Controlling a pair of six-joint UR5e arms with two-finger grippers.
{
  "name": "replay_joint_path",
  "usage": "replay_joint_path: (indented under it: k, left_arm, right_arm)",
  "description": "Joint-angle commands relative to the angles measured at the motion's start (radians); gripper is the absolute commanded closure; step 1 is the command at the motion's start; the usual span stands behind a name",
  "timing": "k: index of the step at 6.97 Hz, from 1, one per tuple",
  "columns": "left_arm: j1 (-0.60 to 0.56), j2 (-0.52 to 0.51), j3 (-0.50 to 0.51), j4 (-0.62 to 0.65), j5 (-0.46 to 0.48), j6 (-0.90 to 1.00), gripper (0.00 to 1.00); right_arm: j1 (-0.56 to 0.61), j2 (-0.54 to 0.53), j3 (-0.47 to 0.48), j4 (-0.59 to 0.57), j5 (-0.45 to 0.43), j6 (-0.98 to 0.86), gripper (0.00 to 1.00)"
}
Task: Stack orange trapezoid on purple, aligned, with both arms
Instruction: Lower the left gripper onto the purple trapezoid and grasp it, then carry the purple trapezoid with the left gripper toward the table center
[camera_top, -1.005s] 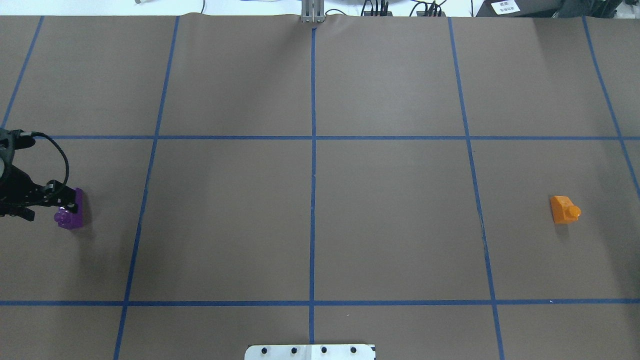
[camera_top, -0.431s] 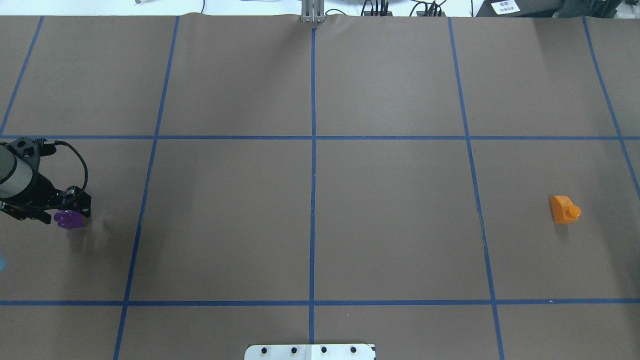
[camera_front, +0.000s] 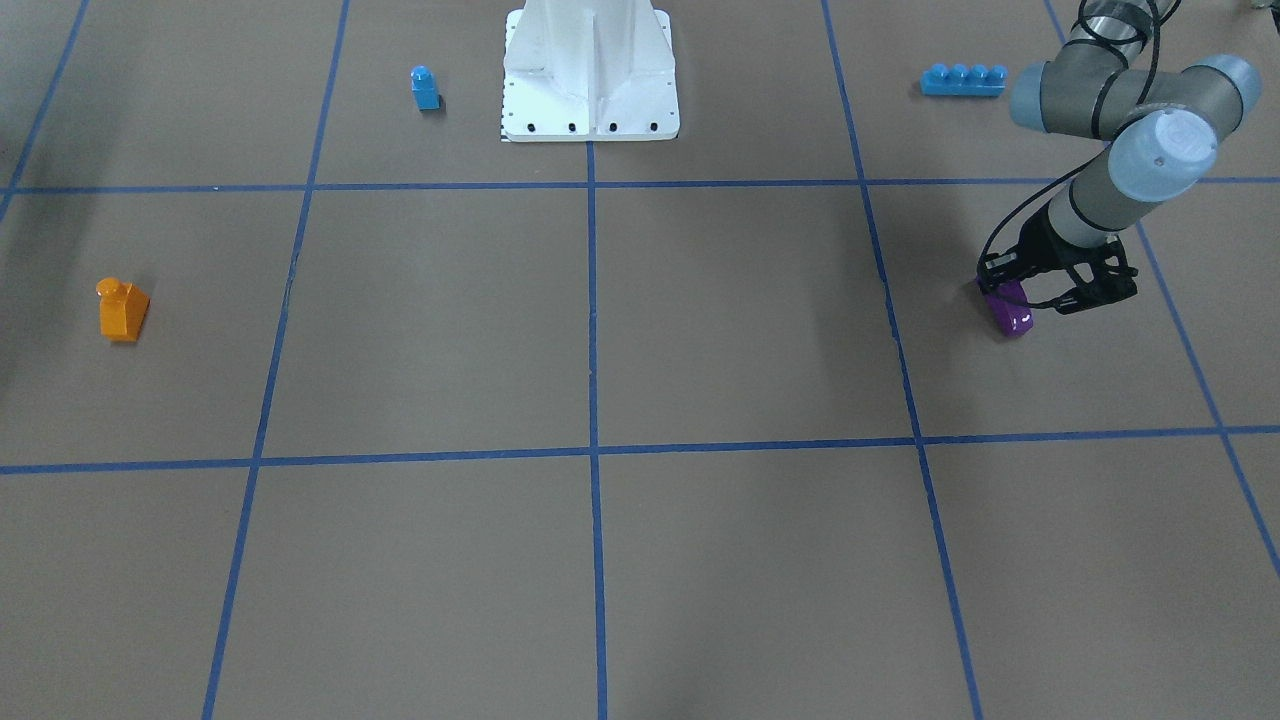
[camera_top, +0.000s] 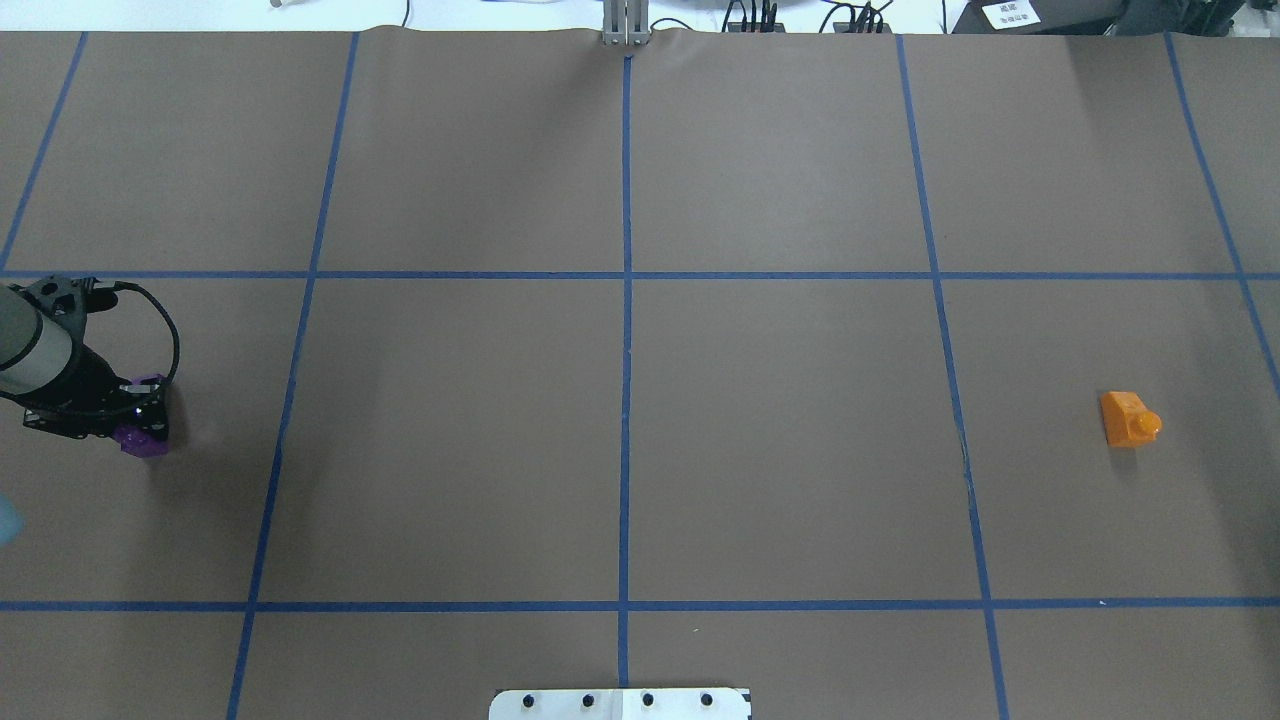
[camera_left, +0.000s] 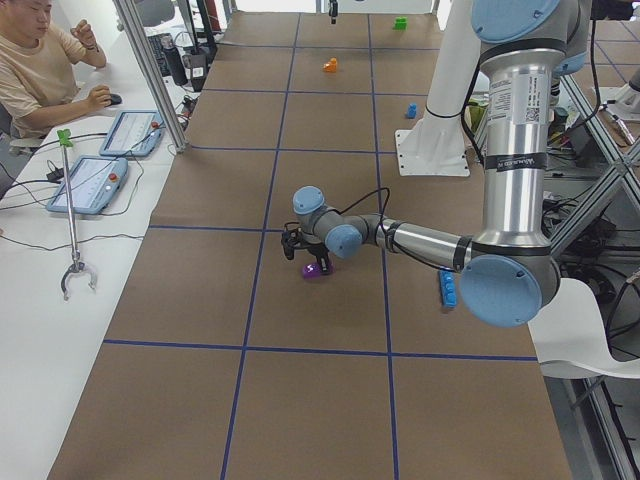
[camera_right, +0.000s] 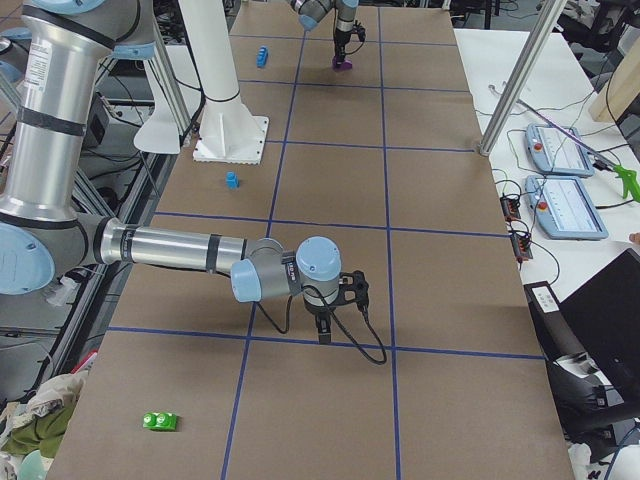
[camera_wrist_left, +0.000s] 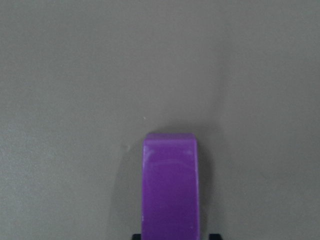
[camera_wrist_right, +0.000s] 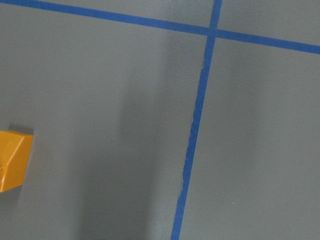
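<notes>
The purple block (camera_top: 143, 440) lies at the table's far left and is mostly covered by my left gripper (camera_top: 140, 425), which is closing on it. It also shows tilted under the black fingers in the front view (camera_front: 1012, 313) and between them in the left wrist view (camera_wrist_left: 170, 190). I cannot tell whether it touches the table. The orange trapezoid (camera_top: 1128, 419) stands alone at the far right, stud up. It also shows at the left edge of the right wrist view (camera_wrist_right: 12, 160). My right gripper (camera_right: 322, 338) shows only in the exterior right view and at the top edge of the left view, pointing down; I cannot tell whether it is open or shut.
A small blue single-stud block (camera_front: 425, 88) stands beside the white robot base (camera_front: 590, 100). A long blue four-stud brick (camera_front: 963, 79) lies behind the left arm. A green block (camera_right: 160, 421) lies at the near right end. Blue tape lines grid the brown table.
My left gripper has shifted over the purple block and is closing on it, and the block has turned and is now mostly hidden beneath it. The orange trapezoid has not moved.
</notes>
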Motion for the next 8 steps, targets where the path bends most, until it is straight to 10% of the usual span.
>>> replay_joint_path:
  k: [1,6,8]
  left_arm:
    - [-0.002,-0.01,-0.104,0.02,-0.004,-0.005,1.0]
    - [0.262,-0.596,-0.119,0.494,0.167,-0.134,1.0]
    - [0.306,-0.911,0.2,0.499,0.175,-0.124,1.0]
  right_arm:
    - [0.0,0.0,0.002,0.0,0.0,0.0,0.0]
    - [-0.003,0.003,0.003,0.0,0.037,0.005,0.0]
    - [-0.003,0.003,0.003,0.0,0.038,0.005,0.0]
